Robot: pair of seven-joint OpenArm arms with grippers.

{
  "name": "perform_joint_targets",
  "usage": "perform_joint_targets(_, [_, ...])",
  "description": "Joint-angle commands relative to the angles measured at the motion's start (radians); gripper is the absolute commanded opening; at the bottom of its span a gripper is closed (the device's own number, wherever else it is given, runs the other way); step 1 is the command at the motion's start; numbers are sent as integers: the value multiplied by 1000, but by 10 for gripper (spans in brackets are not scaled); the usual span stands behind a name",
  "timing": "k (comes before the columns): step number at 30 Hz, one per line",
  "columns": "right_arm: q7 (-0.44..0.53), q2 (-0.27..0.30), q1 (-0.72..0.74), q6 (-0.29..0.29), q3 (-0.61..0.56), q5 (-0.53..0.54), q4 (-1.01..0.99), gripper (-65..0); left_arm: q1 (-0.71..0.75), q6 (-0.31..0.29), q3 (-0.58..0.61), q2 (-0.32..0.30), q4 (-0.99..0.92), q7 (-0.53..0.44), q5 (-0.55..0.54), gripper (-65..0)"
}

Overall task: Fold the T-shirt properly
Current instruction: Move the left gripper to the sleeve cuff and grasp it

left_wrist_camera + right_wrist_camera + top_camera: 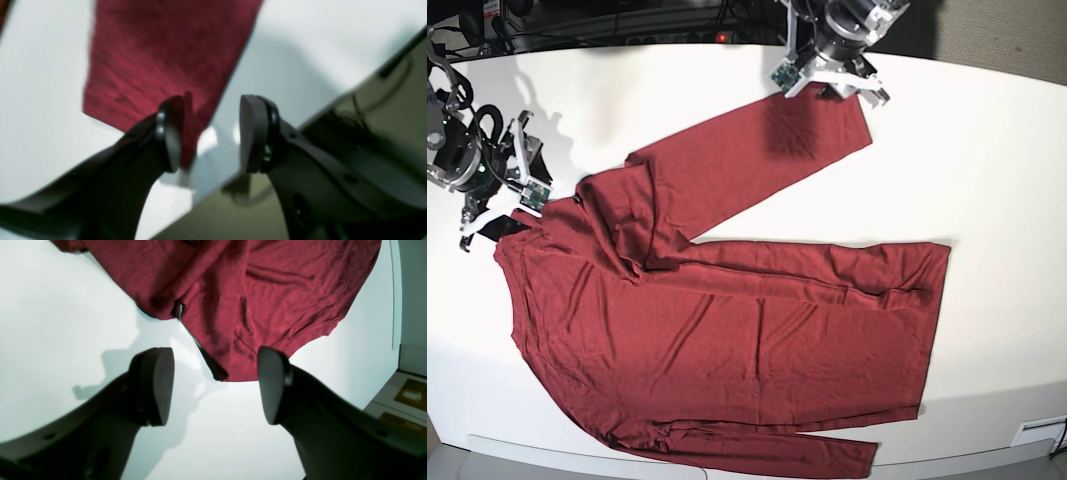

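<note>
The maroon long-sleeved T-shirt (727, 330) lies spread and wrinkled on the white table (987, 150). One sleeve runs up to the far side and its cuff (827, 125) lies under my left gripper (827, 88). In the left wrist view, that gripper (211, 133) is open well above the table. Its left finger (170, 133) is over the corner of the cuff (160, 60). My right gripper (499, 215) is at the shirt's left edge. In the right wrist view, it (215, 386) is open and empty, just short of a bunched fold of the shirt (250, 290).
The table's far edge and an olive floor (383, 100) show close behind the left gripper. Cables and gear (627, 20) lie along the back edge. A second sleeve (757, 450) lies along the table's near edge. A table edge and a pale box (410, 396) are to the right gripper's right.
</note>
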Motion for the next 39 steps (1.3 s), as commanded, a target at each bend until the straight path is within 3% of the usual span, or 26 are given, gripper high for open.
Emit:
perform_joint_targets(1, [11, 24, 9, -7, 10, 2, 15, -262, -5, 18, -1, -1, -16, 15, 15, -384])
perform_joint_targets(8, [11, 24, 9, -7, 10, 2, 15, -262, -4, 30, -7, -6, -39, 66, 79, -384])
perform_joint_targets(12, [10, 24, 9, -7, 10, 8, 15, -262, 16, 31, -7, -46, -39, 80, 171, -384])
perform_joint_targets(16, [10, 24, 9, -7, 10, 43, 15, -262, 20, 46, -7, -68, -39, 75, 186, -384])
perform_joint_targets(23, [8, 24, 9, -7, 10, 61, 15, -262, 18, 53, -7, -67, -39, -31, 169, -384])
perform_joint_targets(29, [8, 24, 9, -7, 10, 61, 15, -262, 17, 53, -8, -68, -47, -99, 253, -384])
perform_joint_targets(33, [8, 24, 9, -7, 10, 61, 15, -262, 17, 52, -7, -67, -125, -202, 337, -384])
perform_joint_targets(39, [8, 24, 9, -7, 10, 61, 15, -262, 18, 52, -7, -67, -206, -166, 347, -384])
